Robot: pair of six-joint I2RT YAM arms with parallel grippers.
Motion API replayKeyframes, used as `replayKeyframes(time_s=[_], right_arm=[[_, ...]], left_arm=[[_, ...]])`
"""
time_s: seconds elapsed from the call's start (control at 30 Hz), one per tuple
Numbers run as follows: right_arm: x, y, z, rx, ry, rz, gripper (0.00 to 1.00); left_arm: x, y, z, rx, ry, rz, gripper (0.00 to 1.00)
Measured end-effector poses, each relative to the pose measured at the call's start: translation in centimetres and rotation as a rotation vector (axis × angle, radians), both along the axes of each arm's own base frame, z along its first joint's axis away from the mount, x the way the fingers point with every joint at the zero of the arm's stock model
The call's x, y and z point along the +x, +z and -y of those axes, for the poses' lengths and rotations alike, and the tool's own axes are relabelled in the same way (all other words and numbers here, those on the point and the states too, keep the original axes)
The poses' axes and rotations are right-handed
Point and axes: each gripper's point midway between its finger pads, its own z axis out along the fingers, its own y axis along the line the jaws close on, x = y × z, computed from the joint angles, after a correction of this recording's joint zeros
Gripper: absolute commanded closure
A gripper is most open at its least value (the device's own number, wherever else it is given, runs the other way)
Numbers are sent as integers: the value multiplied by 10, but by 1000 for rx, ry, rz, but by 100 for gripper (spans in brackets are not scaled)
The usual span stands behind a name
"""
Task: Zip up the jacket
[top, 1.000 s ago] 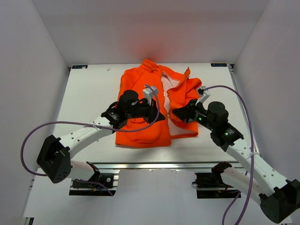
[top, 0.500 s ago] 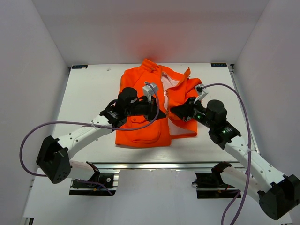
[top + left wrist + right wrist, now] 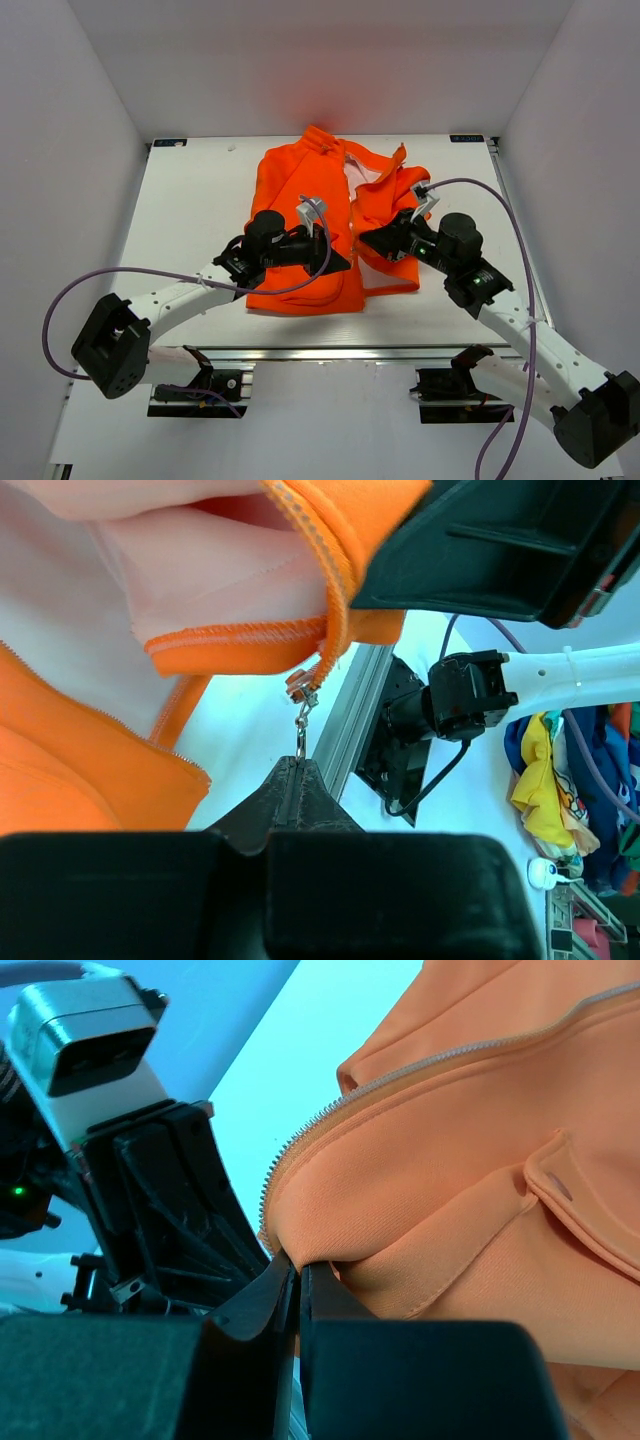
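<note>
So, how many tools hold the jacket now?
2. The left tool pinches the zipper pull; the right tool pinches a fold of the jacket by its front edge.

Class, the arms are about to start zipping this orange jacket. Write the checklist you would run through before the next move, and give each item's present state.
1. Left gripper shut on the zipper pull: ok.
2. Pull attached to the slider at the end of its track: ok.
3. Right gripper pinching the jacket fabric beside the zipper teeth: ok.
4. Other zipper edge seated in the slider: not ok; it lies apart from it.
5. Grippers clear of each other: cannot tell; they sit very close in the top view.
</note>
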Motion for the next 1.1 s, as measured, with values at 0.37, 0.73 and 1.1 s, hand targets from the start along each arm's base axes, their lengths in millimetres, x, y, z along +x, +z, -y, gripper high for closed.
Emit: replayKeyframes(time_s=[0.37,0.73,1.1], right_arm=[[-7,5,3,-1,23,34,100],[-3,7,5,3,-3,36,100],[-13,2,18,-18,-28,42,100]], left_arm=[[-3,13,1,2,-25,8,100],[-6,3,-3,43,-31,-7,56],[-6,-28,-19,185,21,-64,28]])
